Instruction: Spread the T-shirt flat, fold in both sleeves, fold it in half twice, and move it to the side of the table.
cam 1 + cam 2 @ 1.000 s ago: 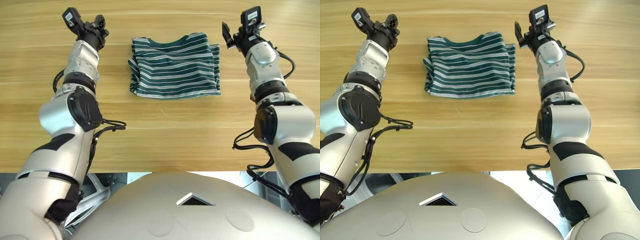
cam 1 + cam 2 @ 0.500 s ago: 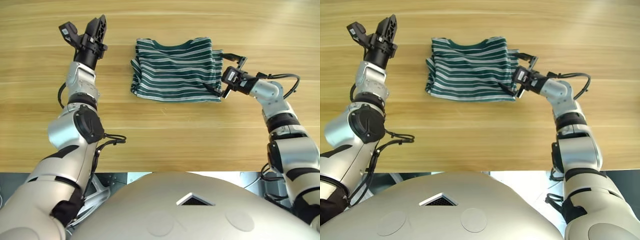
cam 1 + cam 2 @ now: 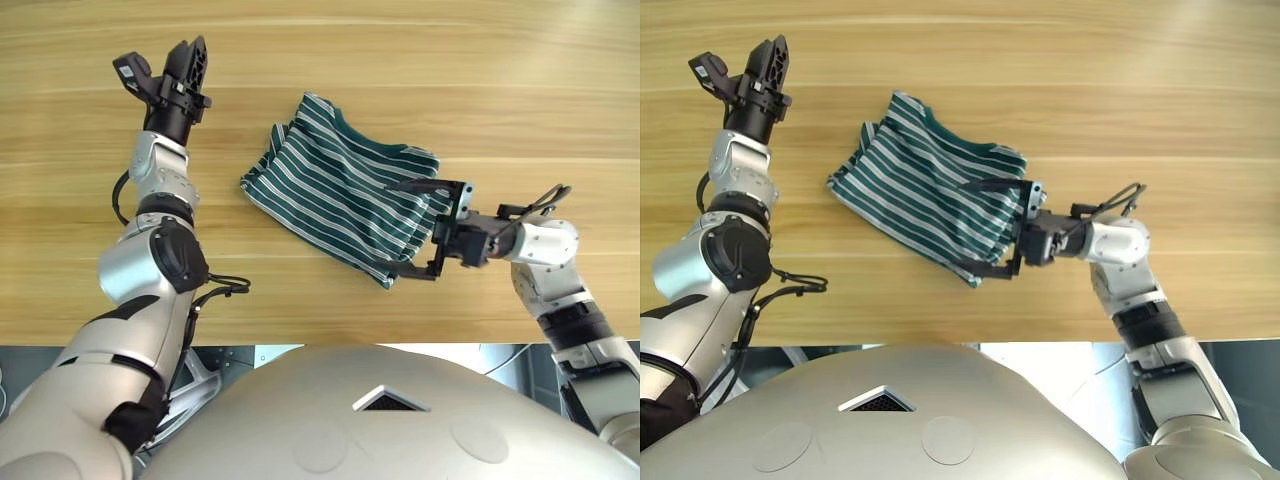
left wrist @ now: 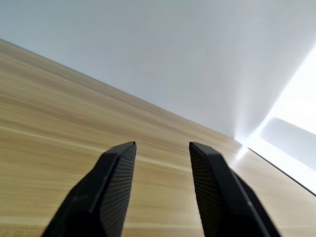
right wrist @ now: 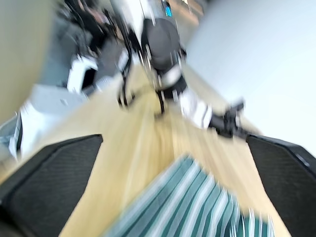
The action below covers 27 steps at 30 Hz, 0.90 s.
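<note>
Left eye view: the folded T-shirt [image 3: 345,205] lies on the table [image 3: 520,80], set diagonally, with its near corner between the spread fingers of the right gripper [image 3: 392,231]. That claw is released wide and straddles the cloth edge rather than pinching it. Half a second ago the shirt lay square, farther from the robot, with this gripper at its right edge. It has since been turned and drawn nearer. The left gripper [image 3: 188,65] is raised at the far left, well apart from the shirt, much as it was half a second ago.

Right eye view: same layout. The folded stack appears intact, though skewed.

Left wrist view: the fingers [image 4: 116,182] stand slightly parted, holding nothing, over bare wood.

Right wrist view: motion blur is present. Two fingers [image 5: 54,168] stand far apart, with striped cloth between them.

Assessment: the folding looks complete and the move to the table's side is still to come. With no firm grasp, further dragging could loosen the folds.
</note>
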Motion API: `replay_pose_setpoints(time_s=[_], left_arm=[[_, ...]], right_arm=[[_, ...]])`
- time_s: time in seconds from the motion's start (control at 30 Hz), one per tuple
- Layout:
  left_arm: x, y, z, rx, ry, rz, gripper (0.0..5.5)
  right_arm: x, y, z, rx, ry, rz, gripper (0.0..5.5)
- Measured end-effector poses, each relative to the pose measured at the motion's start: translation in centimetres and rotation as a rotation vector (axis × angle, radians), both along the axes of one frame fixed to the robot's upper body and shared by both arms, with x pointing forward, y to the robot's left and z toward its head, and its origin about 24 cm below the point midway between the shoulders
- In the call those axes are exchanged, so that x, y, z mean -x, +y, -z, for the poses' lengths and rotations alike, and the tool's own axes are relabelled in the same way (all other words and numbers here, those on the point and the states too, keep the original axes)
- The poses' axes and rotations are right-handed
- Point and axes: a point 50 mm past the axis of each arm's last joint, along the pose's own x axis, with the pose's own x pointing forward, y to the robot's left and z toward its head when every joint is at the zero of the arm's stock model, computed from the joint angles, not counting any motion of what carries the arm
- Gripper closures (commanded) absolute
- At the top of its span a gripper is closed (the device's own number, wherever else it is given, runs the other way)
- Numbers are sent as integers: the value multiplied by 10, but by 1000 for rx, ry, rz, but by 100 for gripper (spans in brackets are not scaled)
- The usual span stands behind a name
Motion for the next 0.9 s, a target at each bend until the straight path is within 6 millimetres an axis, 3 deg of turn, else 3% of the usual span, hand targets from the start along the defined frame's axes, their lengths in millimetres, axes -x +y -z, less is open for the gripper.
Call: replay_pose_setpoints(time_s=[0.1,0.23,0.37,0.47,0.6,0.77,0.9], left_arm=[[1,0,1,-9,0,-9,350],[2,-5,5,-3,11,2,350],[3,-9,7,-5,14,11,350],[3,-10,8,-4,16,15,350],[4,-11,10,-3,23,18,350],[5,-15,13,-5,30,25,350],[5,-19,14,-4,24,29,350]], right_arm=[[-11,1,-6,7,10,14,12],[-60,26,1,147,-55,194,12],[-109,63,27,335,-110,384,12],[-126,76,40,418,-154,460,12],[-140,77,76,617,-229,580,12],[-157,75,80,684,-322,705,12],[-164,51,85,645,-252,912,12]])
